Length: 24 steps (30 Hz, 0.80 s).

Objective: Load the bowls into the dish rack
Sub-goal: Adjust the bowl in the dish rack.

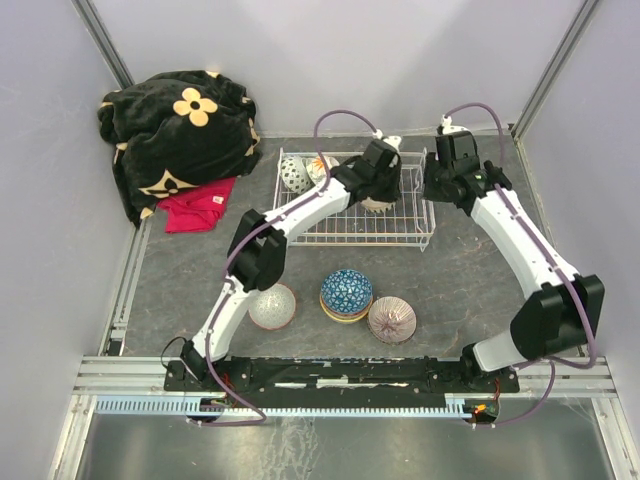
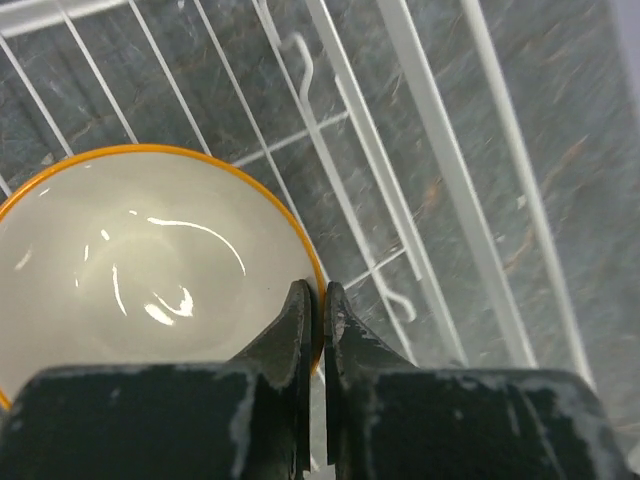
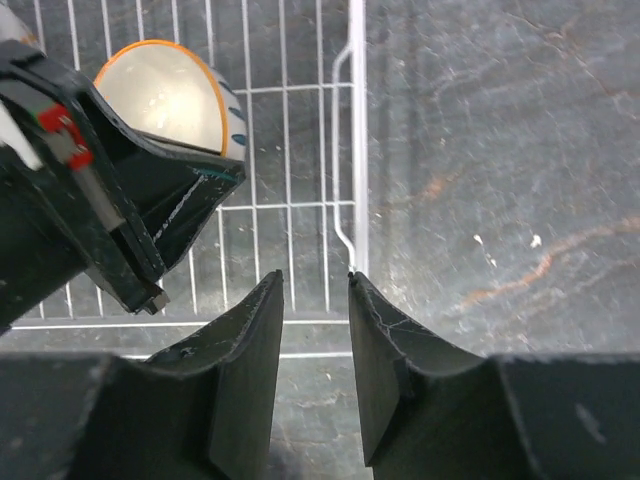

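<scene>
The white wire dish rack point(image 1: 405, 232) stands at the back middle of the table. My left gripper point(image 1: 378, 196) hangs over its middle, shut on the rim of a cream bowl with an orange edge point(image 1: 377, 206). In the left wrist view the fingertips point(image 2: 303, 300) pinch that bowl's rim point(image 2: 150, 270) above the rack's wires point(image 2: 440, 190). My right gripper point(image 1: 437, 188) is open and empty over the rack's right edge point(image 3: 357, 150); its view shows the held bowl point(image 3: 165, 95). Two bowls point(image 1: 293, 174) stand in the rack's back left corner. On the table lie a pink bowl point(image 1: 272, 306), a blue stack point(image 1: 346, 293) and a purple-white bowl point(image 1: 391, 319).
A black blanket with yellow flowers point(image 1: 180, 125) and a red cloth point(image 1: 198, 206) lie at the back left, beside the rack. Walls close in the table on the left, back and right. The loose bowls sit between the two arm bases.
</scene>
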Motion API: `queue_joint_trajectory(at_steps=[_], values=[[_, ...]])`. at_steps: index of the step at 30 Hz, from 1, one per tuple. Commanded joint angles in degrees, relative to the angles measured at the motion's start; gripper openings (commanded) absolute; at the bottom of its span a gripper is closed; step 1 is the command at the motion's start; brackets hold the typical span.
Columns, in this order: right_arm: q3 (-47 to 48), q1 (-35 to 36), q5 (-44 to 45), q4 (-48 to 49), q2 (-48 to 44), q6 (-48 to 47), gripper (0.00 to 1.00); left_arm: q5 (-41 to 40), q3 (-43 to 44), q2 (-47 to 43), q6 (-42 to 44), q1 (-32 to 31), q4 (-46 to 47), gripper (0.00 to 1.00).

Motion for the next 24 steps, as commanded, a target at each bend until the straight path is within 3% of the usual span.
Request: queue_joint_trajectory(at_steps=[1, 6, 12, 24], values=[[-3.4, -0.9, 3.2, 1.2, -6.4, 1.0, 0.41, -8.1, -0.2, 2.1, 11.2, -3.2, -12.7, 0.03], [-3.7, -1.0, 3.1, 0.4, -8.2, 0.8, 0.42, -12.5, -1.0, 1.5, 14.9, -4.5, -14.9, 0.04], [-3.4, -1.2, 2.6, 0.1, -8.3, 0.9, 0.43, -15.9, -0.8, 1.0, 16.8, -6.0, -15.9, 0.21], [-2.8, -1.2, 2.0, -0.1, -8.4, 0.7, 0.43, -18.9, 2.5, 0.3, 17.6, -6.5, -18.3, 0.36]])
